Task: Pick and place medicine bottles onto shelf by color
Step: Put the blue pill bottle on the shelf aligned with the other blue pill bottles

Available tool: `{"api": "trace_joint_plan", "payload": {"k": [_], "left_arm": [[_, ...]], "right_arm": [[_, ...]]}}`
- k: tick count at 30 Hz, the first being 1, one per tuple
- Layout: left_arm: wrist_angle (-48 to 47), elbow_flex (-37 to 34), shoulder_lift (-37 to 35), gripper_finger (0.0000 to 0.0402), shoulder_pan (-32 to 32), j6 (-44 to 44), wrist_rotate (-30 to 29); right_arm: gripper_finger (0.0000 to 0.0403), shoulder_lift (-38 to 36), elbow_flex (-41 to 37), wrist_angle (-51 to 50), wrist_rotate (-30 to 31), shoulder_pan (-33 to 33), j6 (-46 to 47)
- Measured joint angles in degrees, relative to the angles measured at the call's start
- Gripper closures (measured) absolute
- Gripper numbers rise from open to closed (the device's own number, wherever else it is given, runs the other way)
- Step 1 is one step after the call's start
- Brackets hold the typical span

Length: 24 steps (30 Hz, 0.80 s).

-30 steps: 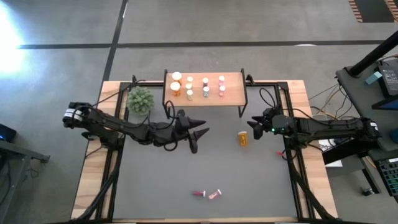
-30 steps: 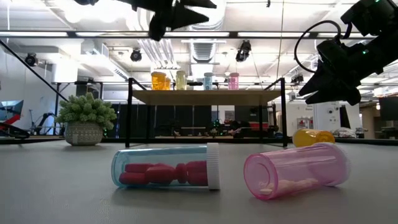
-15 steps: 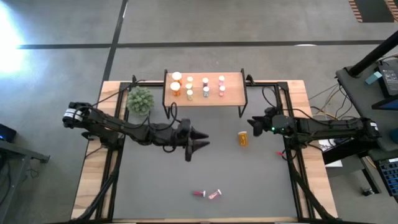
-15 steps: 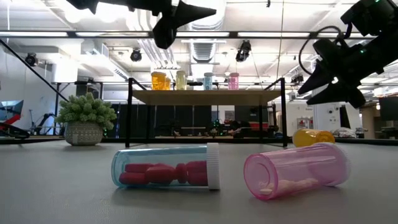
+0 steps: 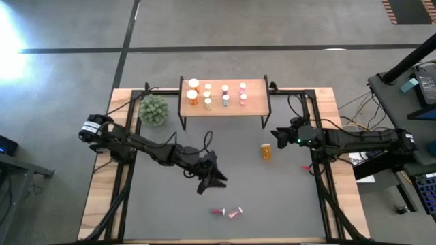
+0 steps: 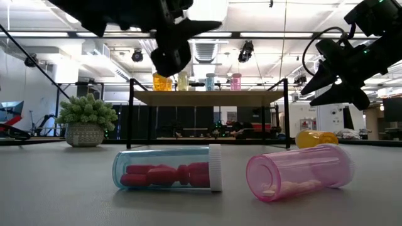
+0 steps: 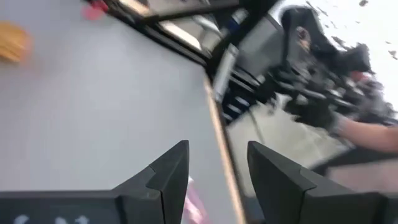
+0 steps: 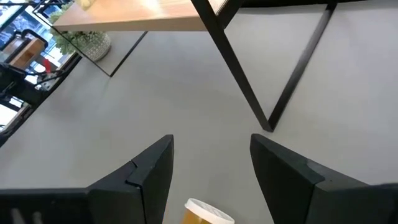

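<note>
Nearest my low camera, two bottles lie on their sides on the grey table (image 5: pixel 163 211): a clear bottle (image 6: pixel 168 167) with red pills and a white cap, and beside it a pink bottle (image 6: pixel 300 171). My left gripper (image 5: pixel 212 178) hangs above the table just short of that pair, jaws spread with nothing between them. Farther back, an orange bottle (image 5: pixel 266 151) lies on its side near my right gripper (image 5: pixel 276 135), which hovers with its jaws apart and empty. At the far edge stands the shelf (image 5: pixel 255 101) with bottles upright in rows, the potted plant (image 5: pixel 154 109) to its left.
</note>
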Motion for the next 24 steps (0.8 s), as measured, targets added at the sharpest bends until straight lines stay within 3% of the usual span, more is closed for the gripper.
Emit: {"api": "trace_joint_plan", "payload": {"k": [7, 13, 17, 24], "left_arm": [[-3.9, 0.4, 0.3, 0.0255, -6.8, -2.4, 1.8], [-13.0, 4.2, 0.3, 0.0255, -12.4, -1.4, -5.0], [-18.5, 9.1, 2.2, 0.0255, -14.1, -0.5, -5.4], [-23.7, 21.1, 12.1, 0.0255, -14.5, 2.2, -6.3]], "right_arm": [[0.0199, 0.0, 0.0, 0.0, 0.0, 0.0, -0.1], [0.0200, 0.0, 0.0, 0.0, 0.0, 0.0, -0.1], [0.0199, 0.0, 0.0, 0.0, 0.0, 0.0, -0.1], [0.0199, 0.0, 0.0, 0.0, 0.0, 0.0, -0.1]]}}
